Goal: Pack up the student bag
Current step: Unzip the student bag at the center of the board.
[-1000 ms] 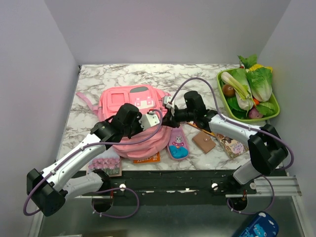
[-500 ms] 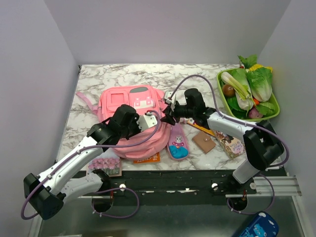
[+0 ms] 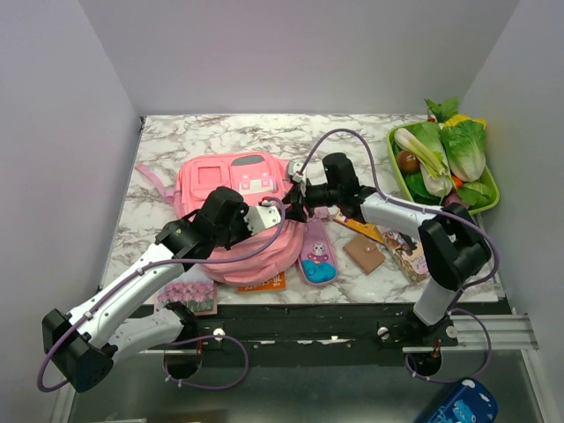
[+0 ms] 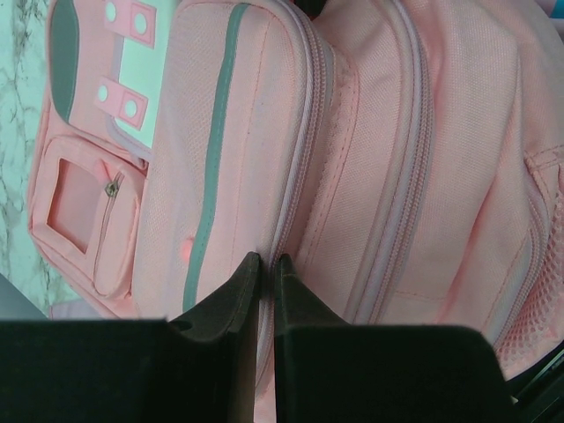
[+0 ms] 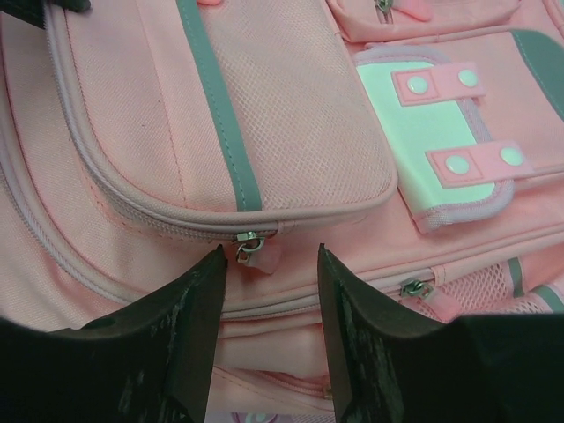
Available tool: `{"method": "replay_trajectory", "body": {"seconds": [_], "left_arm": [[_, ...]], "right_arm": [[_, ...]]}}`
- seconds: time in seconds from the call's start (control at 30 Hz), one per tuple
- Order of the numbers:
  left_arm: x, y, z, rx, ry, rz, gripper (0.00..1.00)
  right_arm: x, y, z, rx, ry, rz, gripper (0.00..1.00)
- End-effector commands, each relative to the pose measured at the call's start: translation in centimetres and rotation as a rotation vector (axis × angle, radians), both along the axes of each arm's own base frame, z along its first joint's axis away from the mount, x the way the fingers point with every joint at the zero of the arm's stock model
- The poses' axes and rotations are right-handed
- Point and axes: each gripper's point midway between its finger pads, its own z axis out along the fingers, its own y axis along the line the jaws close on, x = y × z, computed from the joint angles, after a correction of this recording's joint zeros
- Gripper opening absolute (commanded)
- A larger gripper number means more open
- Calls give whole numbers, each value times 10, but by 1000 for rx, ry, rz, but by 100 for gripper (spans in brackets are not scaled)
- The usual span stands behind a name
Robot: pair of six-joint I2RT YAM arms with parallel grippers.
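- Two arms reach in from the near edge of the marbled surface (image 3: 159, 141). Both meet over one pink student bag (image 3: 220, 176), which lies flat a little left of the surface's middle.
- Nearest the edge, at 7 o'clock of the bag, lies a flower-print card (image 3: 187, 295). An orange booklet (image 3: 264, 283) pokes out from under the bag's near rim at 6 o'clock.
- Just beside the bag at 4 o'clock lies a small pink pencil case (image 3: 317, 257) with a cartoon print. A brown square piece (image 3: 364, 254) sits at 3 o'clock of the case, and a picture booklet (image 3: 412, 257) lies beyond it.
- The left tool (image 4: 268, 261) sits on the bag's near half. Its fingers are almost together, with only a thin slit between them, and they pinch the pink fabric along a zip line.
- The right tool (image 5: 269, 251) reaches the bag from 3 o'clock. Its fingers stand well apart and hold nothing. A metal zip pull (image 5: 250, 246) with a pink tab lies between them, and neither finger visibly touches it.
- In the right wrist view the white flap patch (image 5: 414, 132), with two pink snap tabs, lies at 1 o'clock of that pull.
- Farthest off, at 2 o'clock of the bag and well apart from it, a green tray (image 3: 394, 154) holds leafy vegetables (image 3: 463, 150).
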Motion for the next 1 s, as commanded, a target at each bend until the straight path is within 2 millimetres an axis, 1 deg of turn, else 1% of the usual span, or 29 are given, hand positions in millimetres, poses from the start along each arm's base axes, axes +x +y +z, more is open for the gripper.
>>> {"method": "replay_trajectory", "body": {"seconds": [0.0,0.03,0.07,0.13,0.17,0.2,0.27,0.3,0.37,0.43,0.47,0.5,0.53,0.6,0.63,0.67,0.7,0.73,0.8,0.87,0.9,0.93,0.97], "left_arm": [[-1,-5,19,-48,-33,-7,12],[0,-5,20,-47,-36,-4,12],[0,-5,21,-49,-36,-4,12],[0,-6,24,-52,-40,-6,11],[1,-7,24,-54,-40,-3,11],[0,-7,25,-56,-40,-5,12],[0,-7,27,-57,-42,-4,11],[0,-7,27,-58,-42,-3,11],[0,-6,27,-55,-43,-1,11],[0,-5,25,-51,-45,-1,11],[0,-5,23,-48,-41,-1,11],[1,-5,22,-46,-45,0,11],[1,-5,20,-43,-44,0,11],[4,-4,18,-39,-52,7,11],[5,-3,15,-34,-55,14,11],[6,-2,14,-32,-59,22,11],[9,-4,15,-42,-75,31,11],[12,0,12,-29,-82,51,11],[18,0,13,-53,-106,89,11],[22,4,7,-49,-115,132,11],[25,3,8,-74,-124,161,11],[26,4,5,-79,-121,179,11],[28,4,4,-83,-123,197,11]], "right_arm": [[-7,7,-5,7,40,85,53],[-7,8,-10,2,57,84,53],[-3,11,-8,4,60,81,52],[-4,13,-13,-4,94,90,49],[-1,14,-20,-15,113,86,46],[2,16,-19,-21,124,78,40],[3,16,-23,-32,139,67,32],[5,15,-23,-42,143,49,25],[8,11,-25,-63,139,23,22],[12,5,-23,-88,113,-10,19],[9,0,-24,-105,121,-15,19],[9,-4,-18,-105,94,-24,17],[7,-7,-18,-109,89,-28,15],[7,-8,-13,-108,77,-33,8],[5,-9,-6,-98,66,-31,6],[4,-10,-5,-99,66,-32,5],[2,-9,-1,-92,68,-30,1],[1,-10,4,-83,67,-32,1],[-3,-11,4,-79,88,-36,1],[-7,-13,8,-72,100,-38,1],[-11,-14,6,-70,122,-38,1],[-14,-15,5,-70,135,-39,1],[-16,-15,7,-66,141,-43,1]]}}
